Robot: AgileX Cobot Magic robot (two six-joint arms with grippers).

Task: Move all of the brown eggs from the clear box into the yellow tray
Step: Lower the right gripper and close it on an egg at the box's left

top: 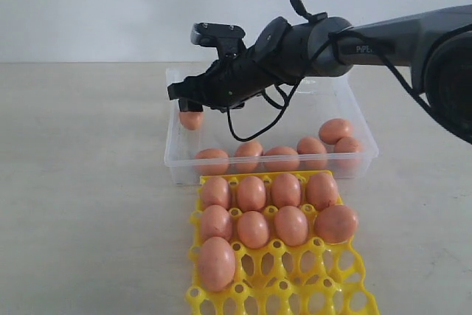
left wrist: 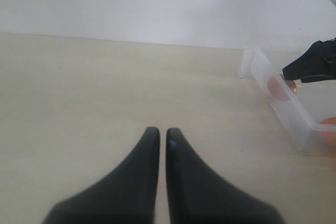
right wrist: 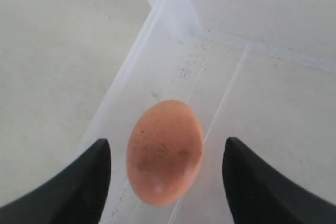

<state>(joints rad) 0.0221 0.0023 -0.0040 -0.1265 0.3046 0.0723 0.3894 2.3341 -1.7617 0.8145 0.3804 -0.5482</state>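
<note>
Eggs point(top: 282, 156), smooth, oval, orange-brown and faintly speckled, lie seven in the clear box point(top: 174, 154), a shallow see-through plastic tub with a rolled rim: six toward its near wall and right end, one in its far left corner. Just before the box, the yellow tray point(top: 324, 289), an open lattice of round cups, holds nine more. The right gripper point(top: 184, 99) straddles the corner egg point(right wrist: 165, 153), jaws spread wide, not touching it. The left gripper point(left wrist: 163, 135), outside the box over the pale table point(left wrist: 79, 103), has its jaws nearly together on nothing.

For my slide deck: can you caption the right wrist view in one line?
Right gripper, fingers open, straddles a brown egg beside the wall of the clear box.
</note>
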